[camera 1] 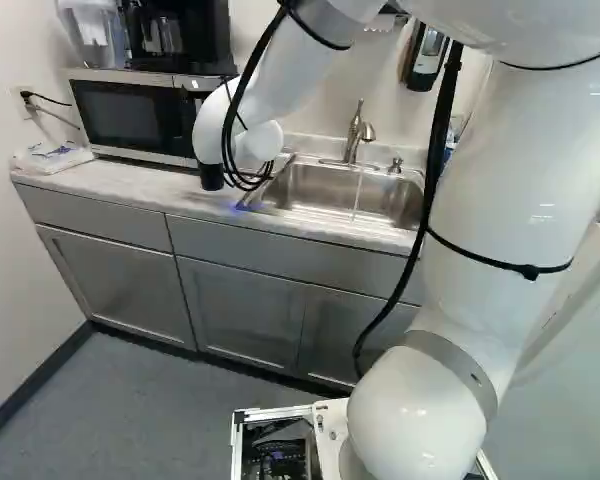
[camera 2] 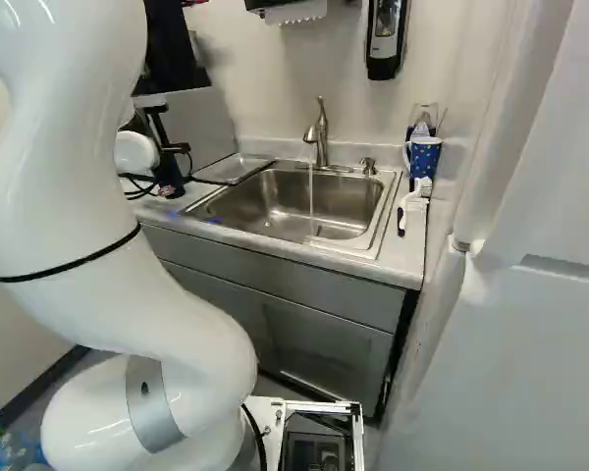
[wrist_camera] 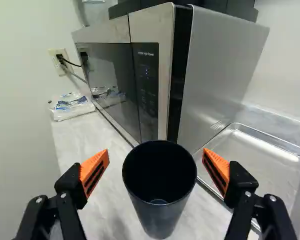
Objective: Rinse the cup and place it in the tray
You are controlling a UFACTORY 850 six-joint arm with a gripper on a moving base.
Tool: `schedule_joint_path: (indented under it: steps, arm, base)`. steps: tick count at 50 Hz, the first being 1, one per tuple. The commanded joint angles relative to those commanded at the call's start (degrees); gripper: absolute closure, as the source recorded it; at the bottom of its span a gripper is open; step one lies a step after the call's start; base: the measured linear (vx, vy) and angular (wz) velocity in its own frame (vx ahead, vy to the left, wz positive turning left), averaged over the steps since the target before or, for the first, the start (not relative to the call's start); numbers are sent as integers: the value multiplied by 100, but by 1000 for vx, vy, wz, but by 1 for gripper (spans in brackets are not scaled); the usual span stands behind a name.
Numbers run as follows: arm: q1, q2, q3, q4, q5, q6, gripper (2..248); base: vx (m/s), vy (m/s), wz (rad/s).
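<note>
The floor of the cup sinks into dark for me, with just a faint glint in it. The tray runs off the wrist view's edge, and one of the fingers covers part of its near rim. In the left base view, my arm hides the blue mug; in the right base view, it blocks most of the microwave. Both base views cut off its upper stretch.
</note>
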Motion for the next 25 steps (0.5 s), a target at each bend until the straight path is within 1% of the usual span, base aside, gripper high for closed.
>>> schedule_joint_path:
  steps: [25]
  arm:
    - [-32,-39,275,0,505,0,3]
  base:
    - [0,0,0]
